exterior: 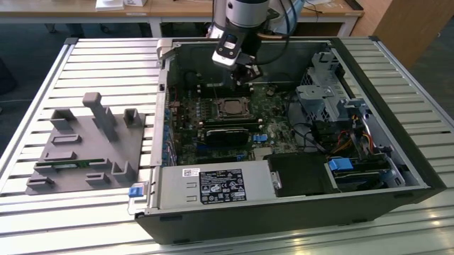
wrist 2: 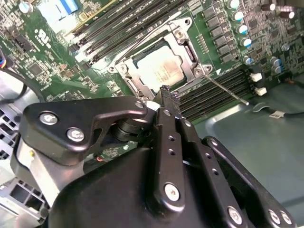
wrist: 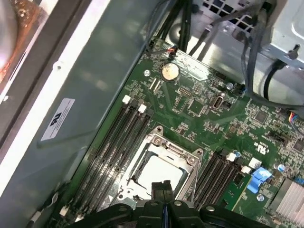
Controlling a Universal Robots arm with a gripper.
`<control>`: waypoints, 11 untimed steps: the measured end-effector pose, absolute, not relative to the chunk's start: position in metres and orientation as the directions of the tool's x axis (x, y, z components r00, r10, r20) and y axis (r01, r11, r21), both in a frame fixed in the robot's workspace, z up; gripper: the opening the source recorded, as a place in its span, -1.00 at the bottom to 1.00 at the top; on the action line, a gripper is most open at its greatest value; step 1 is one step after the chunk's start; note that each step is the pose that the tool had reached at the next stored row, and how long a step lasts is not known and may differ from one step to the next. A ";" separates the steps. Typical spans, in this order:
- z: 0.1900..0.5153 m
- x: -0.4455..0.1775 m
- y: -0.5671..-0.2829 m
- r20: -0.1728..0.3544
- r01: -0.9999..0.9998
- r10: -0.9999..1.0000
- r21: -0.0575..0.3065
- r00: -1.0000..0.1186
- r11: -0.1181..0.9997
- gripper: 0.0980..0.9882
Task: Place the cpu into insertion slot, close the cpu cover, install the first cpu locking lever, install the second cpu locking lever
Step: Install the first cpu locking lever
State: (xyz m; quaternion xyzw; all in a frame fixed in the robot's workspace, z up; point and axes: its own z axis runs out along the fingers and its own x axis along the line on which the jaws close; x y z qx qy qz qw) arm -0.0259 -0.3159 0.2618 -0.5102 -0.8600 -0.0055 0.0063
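The cpu (wrist 2: pixel 159 69) lies flat in the middle of the green motherboard, silvery-tan face up. It also shows in the exterior view (exterior: pixel 230 108) and the first wrist view (wrist: pixel 157 172). The insertion slot lies under it, mostly hidden. The cpu cover (wrist 2: pixel 186 46), a thin silvery frame, lies down around the chip. One thin metal locking lever (wrist 2: pixel 228 90) angles away from a socket corner, over the black memory slots. My gripper (wrist 2: pixel 166 95) hovers just above the socket's edge with its fingers shut and nothing held. In the exterior view my gripper (exterior: pixel 245 74) hangs over the case's back part.
The open computer case (exterior: pixel 418 175) lies on a slatted table. Black memory slots (wrist: pixel 111 147) flank the socket. A drive cage (exterior: pixel 322 87) and cables are at the exterior view's right, a power supply (exterior: pixel 212 186) in front. A grey fixture tray (exterior: pixel 85 143) sits at the left.
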 end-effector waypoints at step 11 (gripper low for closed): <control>0.261 -0.026 -0.316 0.016 0.779 0.779 0.003 -0.627 0.627 -0.98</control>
